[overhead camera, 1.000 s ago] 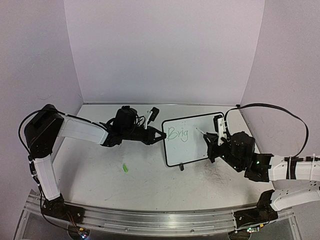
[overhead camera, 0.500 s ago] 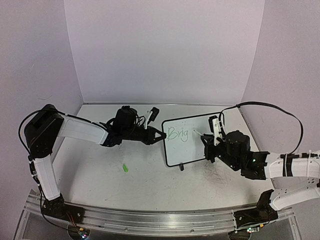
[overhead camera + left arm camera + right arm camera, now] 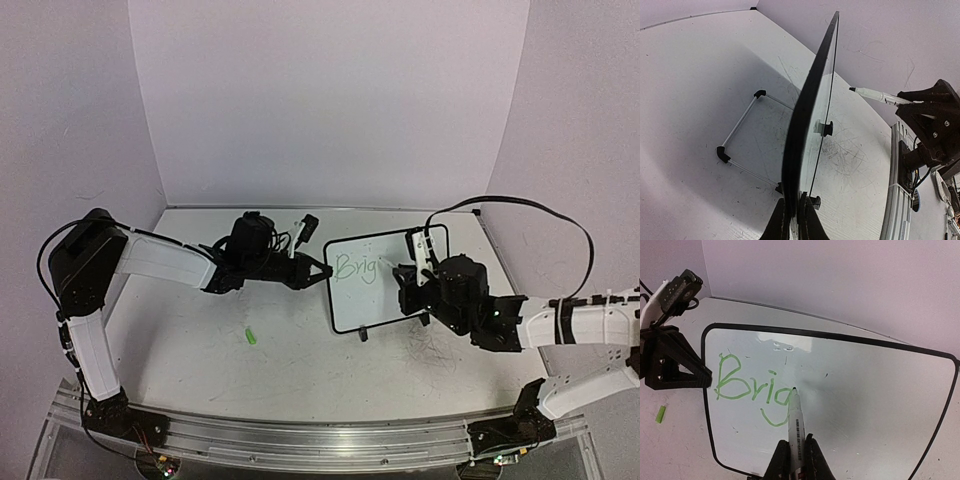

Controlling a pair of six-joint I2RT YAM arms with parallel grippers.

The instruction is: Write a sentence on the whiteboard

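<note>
I am working with both arms at the far right-centre of the table (image 3: pixel 250 380), where the whiteboard (image 3: pixel 865 390) is standing propped up on its thin wire stand (image 3: pixel 740 122) with small black feet. My left gripper (image 3: pixel 792 217) is pinching the board's left edge, its two fingers closed tight on the black frame, so in the left wrist view I am seeing the board edge-on as a dark blade rising from between the fingers. My right gripper (image 3: pixel 796 455) is clamping a white marker (image 3: pixel 794 420) by its barrel, fingers pressed in on either side, and I am pointing its dark tip up at the board face. The sentence (image 3: pixel 747 385) is showing as light-green letters reading "Brig", sitting in the upper left part of the board with the tail of the "g" curling beneath. The marker tip is sitting just to the right of that "g"; I cannot tell whether it is touching the surface or hanging just off it. A small green piece (image 3: pixel 249 337) is lying on the table well to the left of the board, nearer my left arm's side. The tabletop around the stand is showing grey scuffs and scribbled scratches.
</note>
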